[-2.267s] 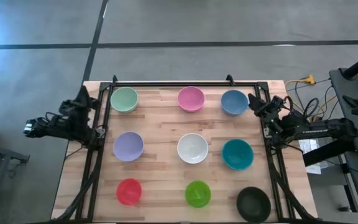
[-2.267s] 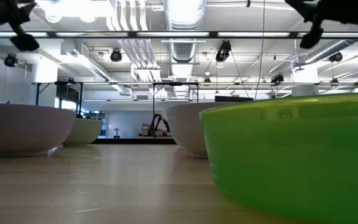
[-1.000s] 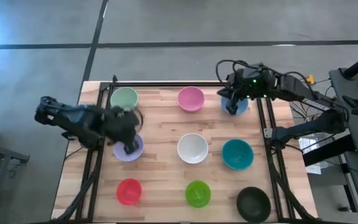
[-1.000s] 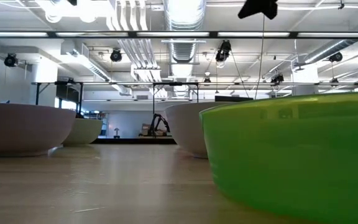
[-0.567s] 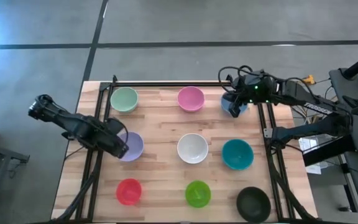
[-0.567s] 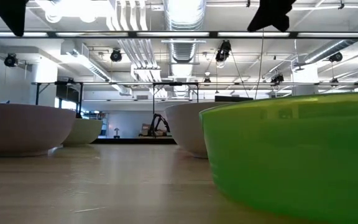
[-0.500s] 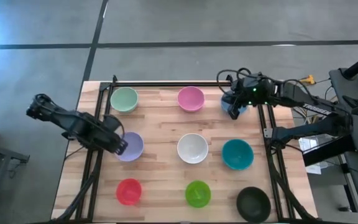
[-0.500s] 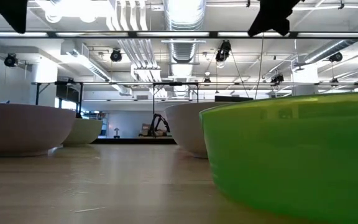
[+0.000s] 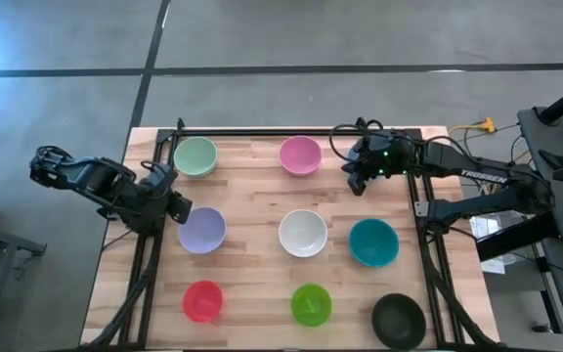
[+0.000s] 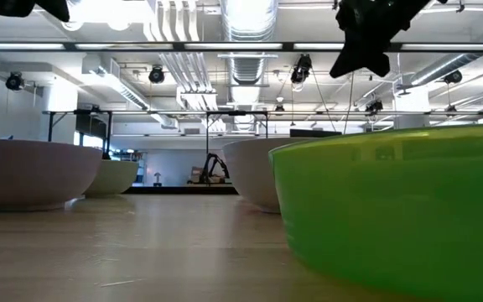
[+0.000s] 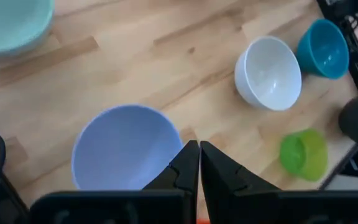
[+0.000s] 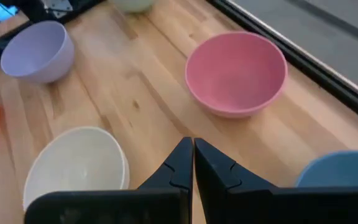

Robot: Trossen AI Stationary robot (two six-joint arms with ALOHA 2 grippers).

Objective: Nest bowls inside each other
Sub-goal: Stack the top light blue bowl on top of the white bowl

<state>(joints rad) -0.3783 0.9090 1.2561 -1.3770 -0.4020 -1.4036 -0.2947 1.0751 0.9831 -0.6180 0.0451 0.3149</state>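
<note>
While both tools stay closed, left tool (image 9: 171,202) has withdrawn off lavender bowl (image 9: 202,231).

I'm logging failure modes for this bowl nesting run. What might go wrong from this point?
1. The right gripper is shut and sits over the blue bowl; if it descends shut, it may shove the bowl rather than grip its rim.
2. The left gripper, also shut, is beside the lavender bowl, near the table's edge frame; a sideways nudge might slide it toward the white bowl.
</note>
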